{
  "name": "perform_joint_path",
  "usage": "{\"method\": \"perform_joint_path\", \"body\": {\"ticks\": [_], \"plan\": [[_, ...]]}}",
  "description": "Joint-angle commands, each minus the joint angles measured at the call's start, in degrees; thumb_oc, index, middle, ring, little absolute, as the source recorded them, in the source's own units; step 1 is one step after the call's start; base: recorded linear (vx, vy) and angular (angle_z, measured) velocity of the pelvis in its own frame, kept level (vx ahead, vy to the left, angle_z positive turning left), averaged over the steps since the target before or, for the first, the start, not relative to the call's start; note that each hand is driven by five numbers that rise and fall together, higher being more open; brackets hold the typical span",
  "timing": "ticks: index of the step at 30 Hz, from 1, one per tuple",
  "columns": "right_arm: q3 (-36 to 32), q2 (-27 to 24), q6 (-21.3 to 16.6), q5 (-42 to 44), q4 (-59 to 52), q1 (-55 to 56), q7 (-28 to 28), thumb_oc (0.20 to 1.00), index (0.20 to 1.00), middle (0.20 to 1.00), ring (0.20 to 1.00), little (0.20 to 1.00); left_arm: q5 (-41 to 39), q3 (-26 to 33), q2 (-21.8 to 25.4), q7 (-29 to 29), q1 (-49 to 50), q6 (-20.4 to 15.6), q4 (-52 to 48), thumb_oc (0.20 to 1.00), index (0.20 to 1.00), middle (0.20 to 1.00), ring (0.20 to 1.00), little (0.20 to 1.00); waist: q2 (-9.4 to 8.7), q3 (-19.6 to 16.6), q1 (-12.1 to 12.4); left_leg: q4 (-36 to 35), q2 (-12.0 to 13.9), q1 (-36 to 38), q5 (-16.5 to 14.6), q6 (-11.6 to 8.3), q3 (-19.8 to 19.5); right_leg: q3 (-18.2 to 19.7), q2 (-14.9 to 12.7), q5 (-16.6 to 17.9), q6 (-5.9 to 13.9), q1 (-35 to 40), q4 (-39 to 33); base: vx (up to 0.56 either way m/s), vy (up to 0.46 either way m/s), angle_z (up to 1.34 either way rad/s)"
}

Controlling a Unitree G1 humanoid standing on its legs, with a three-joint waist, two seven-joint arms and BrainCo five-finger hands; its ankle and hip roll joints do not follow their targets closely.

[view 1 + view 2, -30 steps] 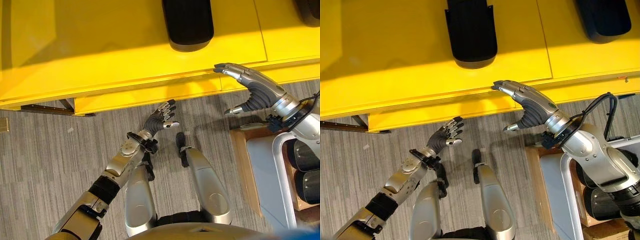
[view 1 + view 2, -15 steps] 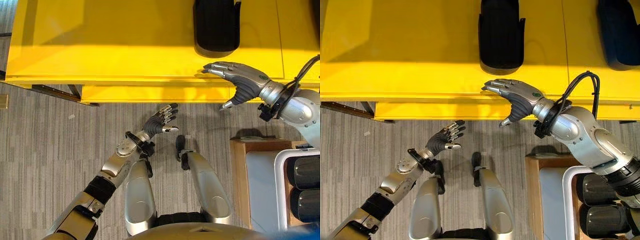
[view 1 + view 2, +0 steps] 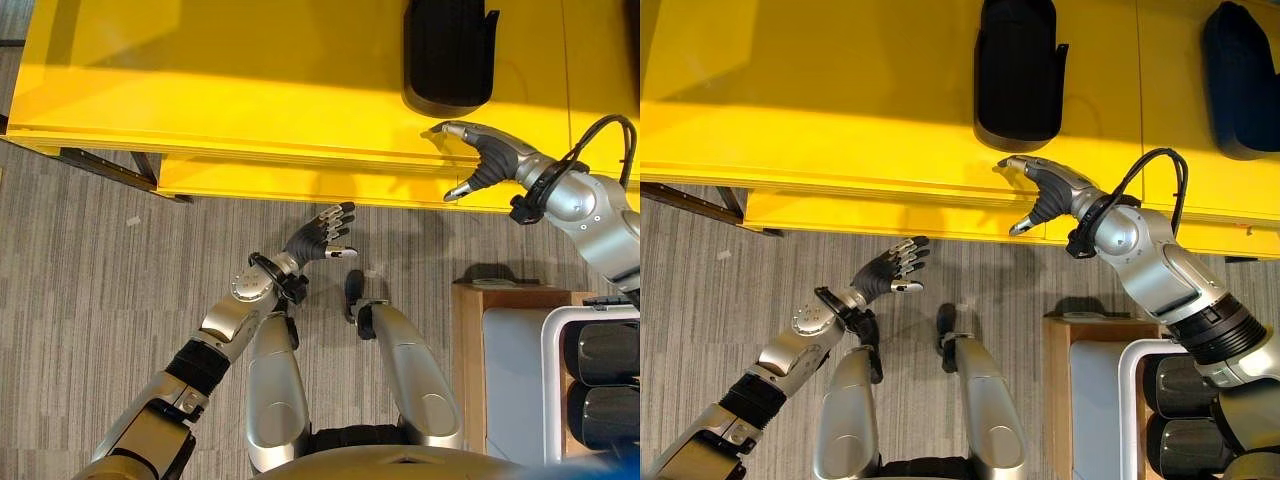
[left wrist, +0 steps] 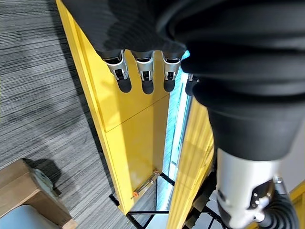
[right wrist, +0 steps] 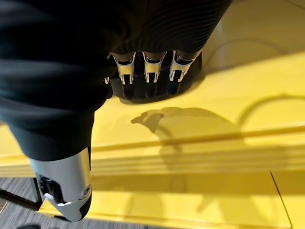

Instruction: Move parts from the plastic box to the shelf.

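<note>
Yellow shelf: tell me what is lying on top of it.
Two black parts lie on the yellow shelf: one just beyond the open right hand, another further right. Their undersides are hidden.

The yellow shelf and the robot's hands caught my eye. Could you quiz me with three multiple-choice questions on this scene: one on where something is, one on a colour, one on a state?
1. Where is the right hand?
A. Over the front edge of the shelf, just before a black part
B. Down inside the plastic box
C. Flat on the floor

2. What colour is the shelf?
A. Blue
B. Yellow
C. White

3. What state is the left hand in?
A. Curled round a black part
B. Pinching the shelf edge
C. Open and holding nothing

Answers:
1. A: the eye views show the hand above the shelf's front edge, with the black part lying just beyond its fingers.
2. B: the whole surface is bright yellow.
3. C: its fingers are spread above the grey floor, with nothing between them.
</note>
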Motion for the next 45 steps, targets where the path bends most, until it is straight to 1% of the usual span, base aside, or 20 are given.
{"method": "perform_joint_path", "body": {"ticks": [1,4,6,7,10,11,14,20,24,26,34,45], "plan": [[-0.1,1.5,-0.8,-4.3,0.8,-2.6,-2.5,1.0,1.0,1.0,1.0,1.0,1.0,-0.9,-0.5,-1.2,2.4,-1.6,-2.9,1.0,1.0,1.0,1.0,1.0,-0.1,-3.0,1.6,-6.1,1.0,-0.3,7.1,1.61,-1.1,2.1,-1.4,-6.5,3.49,1.2,8.3,0.04,-0.038,-0.01],[1.2,2.3,-1.0,-4.8,3.9,-5.1,-2.8,1.0,1.0,1.0,1.0,1.0,1.4,-1.4,-0.7,-1.3,1.8,-1.9,-2.2,1.0,1.0,1.0,1.0,1.0,-0.02,-2.8,1.9,-6.1,0.9,-0.7,7.1,1.63,-1.3,2.0,-1.4,-6.6,3.54,0.8,8.6,0.0,-0.01,0.0],[2.0,3.2,-1.9,-5.8,6.5,-6.2,-3.3,1.0,1.0,1.0,1.0,1.0,1.6,-1.9,-1.0,-1.5,1.3,-2.4,-1.1,1.0,1.0,1.0,1.0,1.0,0.01,-2.6,2.2,-6.0,0.9,-0.8,7.1,1.62,-1.5,1.9,-1.4,-6.6,3.56,0.7,8.7,0.0,0.0,0.0],[3.1,4.4,-2.3,-6.7,9.3,-7.3,-5.0,1.0,1.0,1.0,1.0,1.0,1.5,-2.2,-1.4,-1.7,0.8,-2.7,-0.4,1.0,1.0,1.0,1.0,1.0,0.19,-2.6,2.3,-6.1,1.0,-0.9,7.2,1.54,-1.5,1.9,-1.4,-6.5,3.66,0.5,8.8,0.02,-0.016,0.03],[3.3,5.0,-2.2,-6.8,10.6,-8.1,-5.5,1.0,1.0,1.0,1.0,1.0,1.7,-2.6,-1.7,-1.7,0.5,-3.1,0.2,1.0,1.0,1.0,1.0,1.0,0.23,-2.6,2.4,-6.2,0.9,-0.9,7.2,1.59,-1.6,2.0,-1.4,-6.5,3.69,0.5,8.7,0.0,0.0,0.0],[3.5,6.0,-2.3,-6.6,12.4,-8.7,-6.1,1.0,1.0,1.0,1.0,1.0,1.9,-2.8,-2.0,-1.6,0.2,-3.2,0.9,1.0,1.0,1.0,1.0,1.0,0.22,-2.5,2.5,-6.1,0.9,-1.0,7.2,1.59,-1.8,2.0,-1.4,-6.6,3.73,0.4,8.9,0.0,0.0,0.0],[3.8,6.8,-2.0,-7.0,13.8,-9.4,-7.4,1.0,1.0,1.0,1.0,1.0,2.1,-3.0,-2.3,-1.5,-0.3,-2.7,1.2,1.0,1.0,1.0,1.0,1.0,0.17,-2.6,2.6,-5.9,1.0,-1.1,7.2,1.56,-1.8,2.0,-1.5,-6.6,3.75,0.3,9.1,0.0,0.0,0.0],[3.7,7.9,-1.2,-8.1,15.4,-10.6,-8.3,1.0,1.0,1.0,1.0,1.0,2.2,-3.3,-3.1,-0.8,-1.1,-2.4,1.8,1.0,1.0,1.0,1.0,1.0,0.15,-2.6,2.6,-5.7,1.0,-1.3,7.0,1.63,-1.9,2.0,-1.5,-6.9,3.71,0.1,9.5,0.0,0.0,0.0],[3.8,8.4,-1.5,-8.6,16.5,-11.3,-9.0,1.0,1.0,1.0,1.0,1.0,2.3,-3.7,-3.6,-0.6,-1.5,-2.7,2.5,1.0,1.0,1.0,1.0,1.0,0.21,-2.5,2.7,-5.3,0.9,-1.4,6.8,1.74,-2.0,2.0,-1.6,-7.1,3.71,-0.2,10.2,0.0,0.0,0.0],[3.7,8.3,-1.6,-8.4,16.5,-11.5,-9.2,1.0,1.0,1.0,1.0,1.0,2.4,-3.5,-3.6,-0.3,-1.5,-2.1,2.0,1.0,1.0,1.0,1.0,1.0,0.17,-2.5,2.7,-5.0,0.8,-1.4,6.6,1.74,-2.1,2.0,-1.7,-7.2,3.66,-0.2,10.4,0.0,0.0,0.0],[4.0,8.2,-1.3,-8.7,16.8,-13.1,-10.4,1.0,1.0,1.0,1.0,1.0,2.2,-3.9,-4.4,-0.1,-2.1,-2.0,2.6,1.0,1.0,1.0,1.0,1.0,0.45,-2.6,2.5,-5.1,0.7,-1.1,6.4,1.86,-2.0,2.3,-1.7,-7.3,3.62,-0.1,10.6,0.0,0.0,0.0],[4.3,8.5,0.0,-8.8,18.0,-15.5,-11.7,1.0,1.0,1.0,1.0,1.0,1.9,-4.3,-5.0,0.0,-3.0,-1.9,3.5,1.0,1.0,1.0,1.0,1.0,0.56,-2.7,2.4,-5.2,0.6,-1.0,6.4,1.78,-1.9,2.5,-1.7,-7.3,3.66,-0.2,10.3,0.0,0.0,0.0]]}}
